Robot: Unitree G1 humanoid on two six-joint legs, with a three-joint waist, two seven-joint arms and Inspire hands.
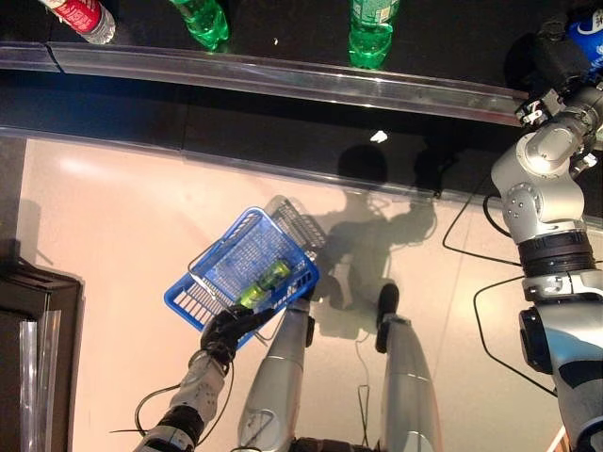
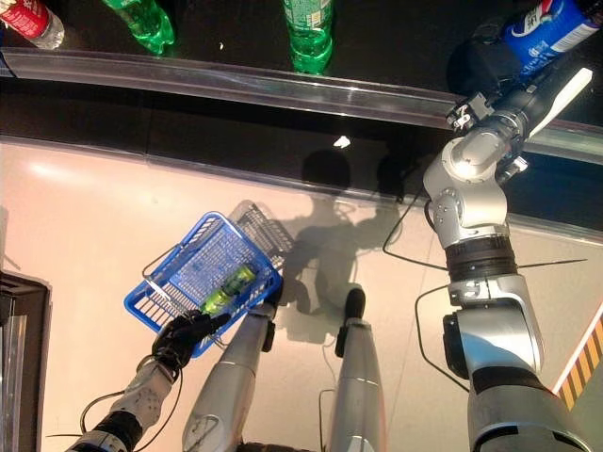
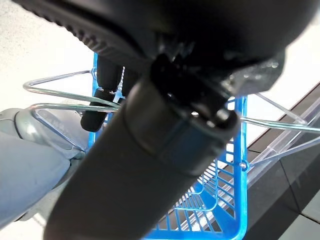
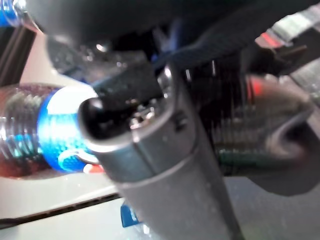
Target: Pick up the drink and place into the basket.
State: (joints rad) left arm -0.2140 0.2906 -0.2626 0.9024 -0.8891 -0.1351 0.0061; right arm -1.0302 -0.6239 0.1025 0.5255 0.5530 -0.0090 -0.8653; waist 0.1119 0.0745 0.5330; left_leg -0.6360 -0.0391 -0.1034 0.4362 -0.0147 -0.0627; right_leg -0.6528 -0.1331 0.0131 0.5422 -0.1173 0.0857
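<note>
Drink, blue-labelled bottle [image 2: 551, 26]: seen at the far right of the dark shelf [image 2: 396, 47], behind the clear rail [image 2: 283, 87]. The right hand [image 2: 490, 71] is raised to it and lies against it. In the right wrist view the bottle [image 4: 45, 132] shows just past the hand, but whether the fingers are closed round it cannot be told; the reach is judged to be the pick-up step, not yet finished.

The blue basket [image 1: 203, 282] is carried low on the robot's left, over the pale floor [image 1: 113, 217]. The left hand [image 1: 231, 330] is clenched on the wire handle [image 3: 60, 102], as the left wrist view confirms. The basket is probably held out and open side up so that a bottle can be dropped in without being set down.

A green bottle [image 1: 264, 282] already lies on its side in the basket. Two green bottles [image 1: 372, 28] and a red-labelled one [image 1: 80, 17] are stood well apart along the shelf.
</note>
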